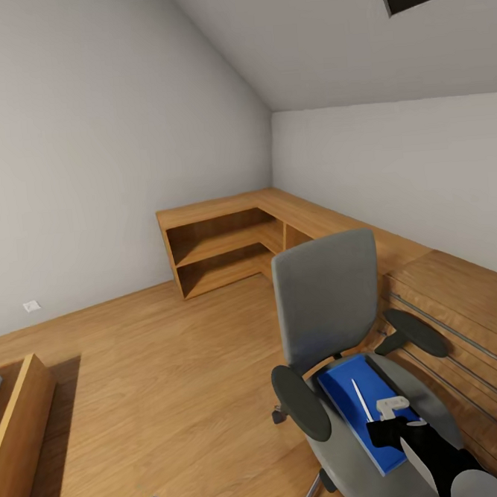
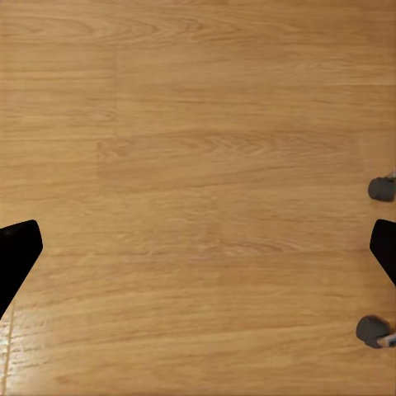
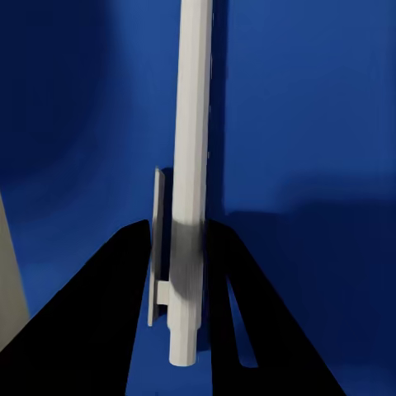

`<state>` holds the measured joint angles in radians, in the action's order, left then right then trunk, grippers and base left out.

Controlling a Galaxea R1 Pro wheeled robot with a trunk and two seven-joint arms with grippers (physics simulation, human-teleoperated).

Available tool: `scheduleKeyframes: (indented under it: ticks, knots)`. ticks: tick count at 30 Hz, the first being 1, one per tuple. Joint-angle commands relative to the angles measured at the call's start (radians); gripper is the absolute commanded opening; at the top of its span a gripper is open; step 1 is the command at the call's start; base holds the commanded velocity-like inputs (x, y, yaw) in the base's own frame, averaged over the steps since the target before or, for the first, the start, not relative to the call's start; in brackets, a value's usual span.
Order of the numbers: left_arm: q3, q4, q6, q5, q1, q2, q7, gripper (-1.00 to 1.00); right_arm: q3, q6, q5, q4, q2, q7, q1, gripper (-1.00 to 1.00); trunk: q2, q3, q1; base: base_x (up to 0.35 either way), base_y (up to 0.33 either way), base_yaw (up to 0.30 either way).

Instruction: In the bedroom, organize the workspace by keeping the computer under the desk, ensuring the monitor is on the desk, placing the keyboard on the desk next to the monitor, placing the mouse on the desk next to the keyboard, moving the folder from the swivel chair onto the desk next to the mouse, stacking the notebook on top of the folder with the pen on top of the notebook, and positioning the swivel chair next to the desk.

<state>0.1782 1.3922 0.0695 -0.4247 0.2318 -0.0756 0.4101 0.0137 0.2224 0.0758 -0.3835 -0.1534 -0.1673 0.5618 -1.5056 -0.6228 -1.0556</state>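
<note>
Early stage: right end effector (image 3: 188,272) was closed on the pen (image 3: 191,165) over the folder (image 1: 358,408), which sat undelivered on the swivel chair (image 1: 327,302); left end effector (image 2: 198,247) hung wide open, empty, above the floor (image 2: 198,124).

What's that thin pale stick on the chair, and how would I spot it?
Find the grey fabric swivel chair with black armrests, standing on the wood floor. On its seat lies a flat bright blue folder, and over it is a thin whitish-silver pen, with the robot's right claw closed around it. It is the only slim, pale stick there.
</note>
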Motion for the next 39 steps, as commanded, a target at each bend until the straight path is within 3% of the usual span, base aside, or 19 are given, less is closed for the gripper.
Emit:
scheduleKeyframes:
  ticks: [1,6,17,21,28,31,36,39]
  knots:
    - [0.002,0.002,0.003,-0.005,0.000,-0.001,0.007,1.00,0.002,0.006,0.005,-0.002,0.000,-0.009,0.000,-1.00,0.000,-0.001,0.000,0.000,0.000,0.000]
    - [0.001,0.002,0.003,-0.005,0.000,-0.001,0.007,1.00,0.002,0.006,0.005,-0.002,0.000,-0.009,0.000,-1.00,0.000,-0.001,0.000,0.000,0.000,0.000]
    - [-0.001,-0.016,0.002,-0.006,0.000,-0.001,0.008,1.00,0.002,0.001,0.005,-0.007,-0.002,-0.009,0.000,-1.00,0.077,0.034,0.042,0.000,0.000,0.000]
    - [-0.001,-0.051,0.005,-0.007,0.000,0.000,0.014,1.00,0.009,-0.002,0.005,-0.072,-0.004,-0.009,-0.001,-1.00,0.105,0.046,0.057,0.000,0.000,0.000]
    - [0.000,-0.093,0.007,-0.005,0.000,0.007,0.018,1.00,0.115,0.005,0.003,-0.255,-0.004,-0.009,-0.012,-1.00,0.154,0.068,0.084,-0.086,0.000,0.000]
    - [0.000,-0.096,0.008,-0.005,0.000,0.007,0.017,1.00,0.161,0.020,0.002,-0.337,-0.003,-0.010,-0.044,-1.00,0.175,0.078,0.096,-0.278,0.000,0.000]
    - [0.000,-0.098,0.009,-0.005,0.000,0.008,0.016,1.00,0.195,0.065,-0.008,-0.455,0.001,-0.010,-0.095,-1.00,0.210,0.093,0.115,-0.321,0.000,0.000]
    - [0.000,-0.103,0.010,-0.005,0.000,0.008,0.015,1.00,0.201,0.092,-0.039,-0.538,0.004,-0.010,-0.137,-1.00,0.231,0.103,0.126,-0.336,0.000,0.000]
